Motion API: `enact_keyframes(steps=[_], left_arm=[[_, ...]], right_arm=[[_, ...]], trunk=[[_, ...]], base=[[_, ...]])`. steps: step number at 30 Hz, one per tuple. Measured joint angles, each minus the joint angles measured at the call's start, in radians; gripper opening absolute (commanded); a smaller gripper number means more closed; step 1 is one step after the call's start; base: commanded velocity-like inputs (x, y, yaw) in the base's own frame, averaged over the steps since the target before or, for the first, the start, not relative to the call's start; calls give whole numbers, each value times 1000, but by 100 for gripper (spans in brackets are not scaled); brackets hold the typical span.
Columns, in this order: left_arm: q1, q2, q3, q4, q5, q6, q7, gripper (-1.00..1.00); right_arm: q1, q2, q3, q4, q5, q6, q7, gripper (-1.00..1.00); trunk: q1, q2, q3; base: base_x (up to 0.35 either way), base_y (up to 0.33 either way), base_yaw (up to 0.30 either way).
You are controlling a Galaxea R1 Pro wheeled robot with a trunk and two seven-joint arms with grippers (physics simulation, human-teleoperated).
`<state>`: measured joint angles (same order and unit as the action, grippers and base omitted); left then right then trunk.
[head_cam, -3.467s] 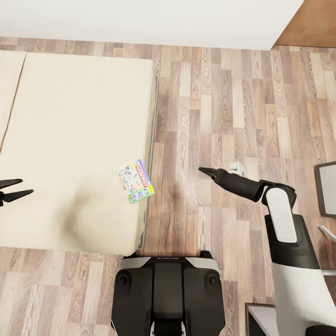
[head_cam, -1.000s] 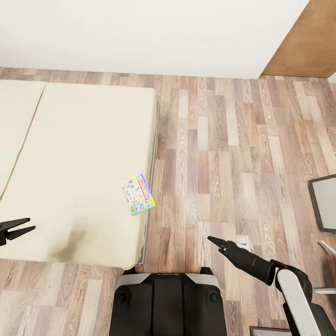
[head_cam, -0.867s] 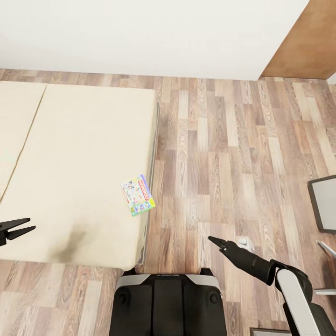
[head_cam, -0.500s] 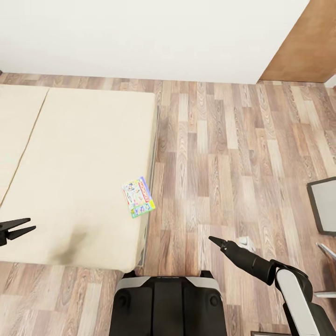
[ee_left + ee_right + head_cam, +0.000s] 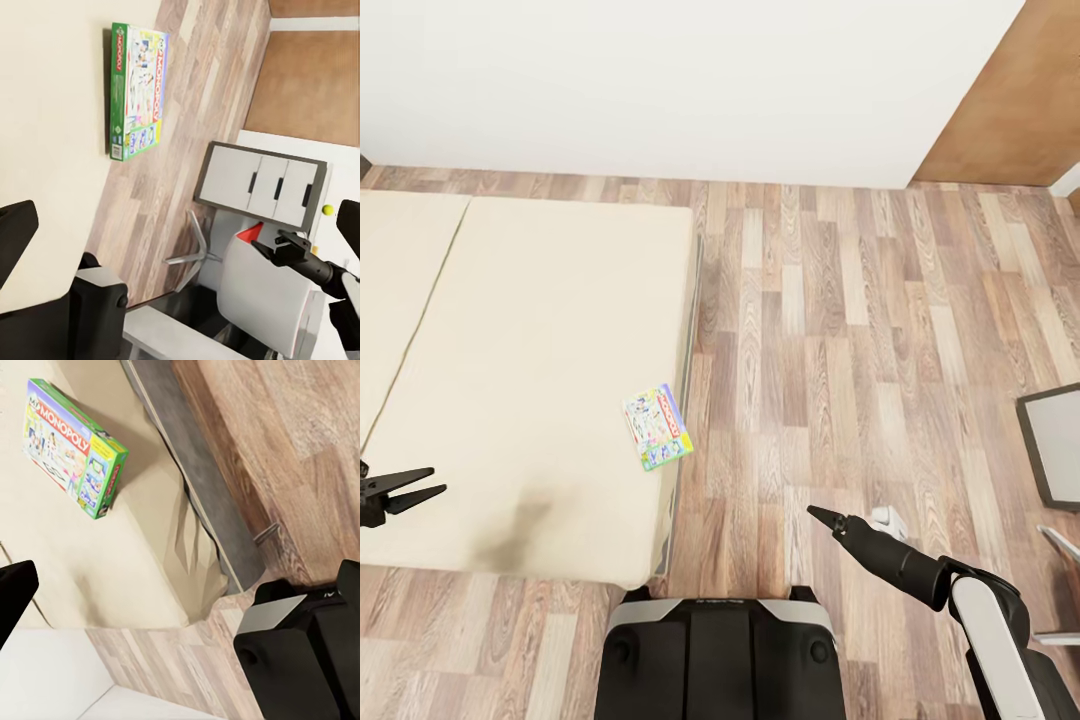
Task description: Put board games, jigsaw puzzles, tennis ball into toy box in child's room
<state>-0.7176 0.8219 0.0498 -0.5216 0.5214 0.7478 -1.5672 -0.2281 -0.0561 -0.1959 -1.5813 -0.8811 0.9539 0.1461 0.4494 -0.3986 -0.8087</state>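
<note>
Board game: one colourful Monopoly board game [image 5: 657, 427] lies flat on the bed [image 5: 530, 330], close to the bed's right edge and toward its near right corner, lid upward. The left wrist view [image 5: 137, 90] and the right wrist view [image 5: 73, 446] show the same box, untouched and free of both arms.
Bed: cream cover, a seam running along its left part, a dark smudge near the near edge.
Left gripper: the left gripper [image 5: 405, 489] hangs over the bed's near left area, well apart from the board game. Its jaws stand spread, with a clear gap between the two dark fingers, and hold nothing.
Right gripper: the right gripper [image 5: 823, 516] hangs over the wooden floor [image 5: 860, 330] to the right of the bed, well apart from the board game. In the head view the jaws taper to a single dark point; in the right wrist view the two finger ends sit at opposite borders of the picture, so the jaws stand spread and empty.
Robot base: the dark base [image 5: 718, 655] stands on the floor just off the bed's near right corner.
Surroundings: a white wall [image 5: 660, 80] runs behind the bed. The left wrist view takes in a grey cabinet [image 5: 262, 184] with three doors, and a small yellow-green ball [image 5: 327, 209] beside it; what the ball rests on cannot be told.
</note>
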Motion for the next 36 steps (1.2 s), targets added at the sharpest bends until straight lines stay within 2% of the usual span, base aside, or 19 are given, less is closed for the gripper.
enact_keyframes(steps=[12,25,36], left_arm=[[0,-9,0,0,0,0,0,100],[0,-31,1,0,0,-1,0,100],[0,-34,2,0,0,-1,0,100]], right_arm=[[0,-1,0,1,1,-1,-1,100],[0,-1,0,2,0,-1,-1,100],[0,0,0,2,1,-2,-1,100]], trunk=[[0,0,16],[0,0,33],[0,0,49]], base=[[0,0,0],[0,0,3],[0,0,60]])
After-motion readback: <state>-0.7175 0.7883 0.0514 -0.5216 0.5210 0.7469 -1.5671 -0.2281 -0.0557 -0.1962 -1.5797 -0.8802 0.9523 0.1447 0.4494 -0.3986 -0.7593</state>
